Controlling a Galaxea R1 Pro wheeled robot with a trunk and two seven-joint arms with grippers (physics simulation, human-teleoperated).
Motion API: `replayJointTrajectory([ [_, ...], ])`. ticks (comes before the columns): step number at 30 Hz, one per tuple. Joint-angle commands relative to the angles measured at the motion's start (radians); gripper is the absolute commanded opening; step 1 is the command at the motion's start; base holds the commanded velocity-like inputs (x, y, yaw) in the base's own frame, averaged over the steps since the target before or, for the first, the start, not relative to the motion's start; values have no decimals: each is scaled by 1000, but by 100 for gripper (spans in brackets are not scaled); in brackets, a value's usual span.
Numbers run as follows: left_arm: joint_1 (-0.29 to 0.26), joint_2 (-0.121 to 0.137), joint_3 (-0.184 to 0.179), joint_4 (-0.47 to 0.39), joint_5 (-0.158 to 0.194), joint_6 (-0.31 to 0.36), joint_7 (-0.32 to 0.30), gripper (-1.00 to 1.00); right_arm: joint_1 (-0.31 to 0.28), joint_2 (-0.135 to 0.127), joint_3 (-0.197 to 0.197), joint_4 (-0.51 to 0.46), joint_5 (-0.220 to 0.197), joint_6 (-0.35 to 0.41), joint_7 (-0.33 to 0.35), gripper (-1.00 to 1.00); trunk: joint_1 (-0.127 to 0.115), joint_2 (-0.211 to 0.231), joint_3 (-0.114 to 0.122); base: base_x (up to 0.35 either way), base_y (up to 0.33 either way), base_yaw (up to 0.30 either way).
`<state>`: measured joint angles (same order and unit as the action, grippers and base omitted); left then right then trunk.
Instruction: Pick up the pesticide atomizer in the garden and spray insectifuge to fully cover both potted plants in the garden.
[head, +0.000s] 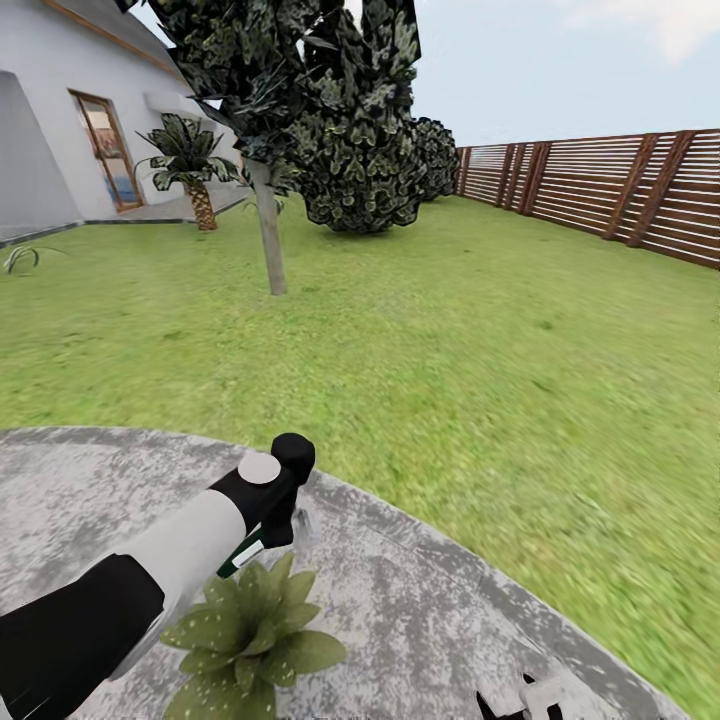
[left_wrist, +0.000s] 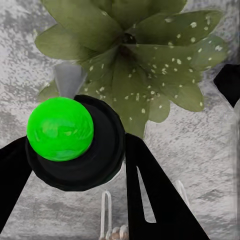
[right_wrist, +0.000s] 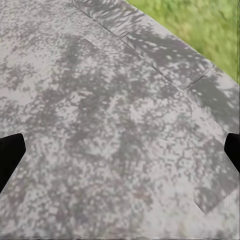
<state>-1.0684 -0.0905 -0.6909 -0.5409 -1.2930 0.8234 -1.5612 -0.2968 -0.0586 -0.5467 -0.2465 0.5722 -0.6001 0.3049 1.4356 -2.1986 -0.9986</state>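
You had the atomizer (left_wrist: 75, 145) clamped in your left gripper (left_wrist: 75, 165), right over one plant (left_wrist: 135, 60) on the paving (head: 420, 600), whose leaves already showed white specks. Your right gripper (right_wrist: 120, 150) hung spread, empty. The second plant probably remained.

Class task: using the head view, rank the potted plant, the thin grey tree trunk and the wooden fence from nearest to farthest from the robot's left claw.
1. Potted plant: on the grey paving, right under the left claw.
2. Thin grey tree trunk: out on the lawn, ahead of the claw.
3. Wooden fence: along the garden's far right edge.
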Motion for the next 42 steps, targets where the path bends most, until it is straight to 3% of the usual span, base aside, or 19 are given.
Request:
replayJointTrajectory([
  [1,-1,0,-2,-1,-8,10,-10,-100,-1,0,-9,0,2,-3,8,100,0,0,-1,-183,-231,0],
  [11,1,2,-2,1,-7,11,-10,-100,-1,1,-8,1,3,-3,8,100,0,0,-1,-234,-181,157],
  [20,26,4,-2,2,-18,22,-9,-100,-1,0,-7,1,3,-3,8,100,0,0,-1,-18,-9,33],
  [21,42,3,0,2,-22,23,40,-100,-1,0,-7,1,3,-3,8,100,0,0,-1,0,0,0],
  [23,51,3,1,1,-24,24,61,-100,-1,0,-7,1,3,-3,9,100,0,0,-1,0,0,0],
  [37,46,0,-1,-38,-29,25,72,-100,-1,0,-7,2,4,-3,8,100,0,0,-1,0,0,0],
  [42,46,2,-3,-38,-81,24,69,-100,-1,0,-7,2,4,-3,9,100,0,0,-1,0,0,0],
])
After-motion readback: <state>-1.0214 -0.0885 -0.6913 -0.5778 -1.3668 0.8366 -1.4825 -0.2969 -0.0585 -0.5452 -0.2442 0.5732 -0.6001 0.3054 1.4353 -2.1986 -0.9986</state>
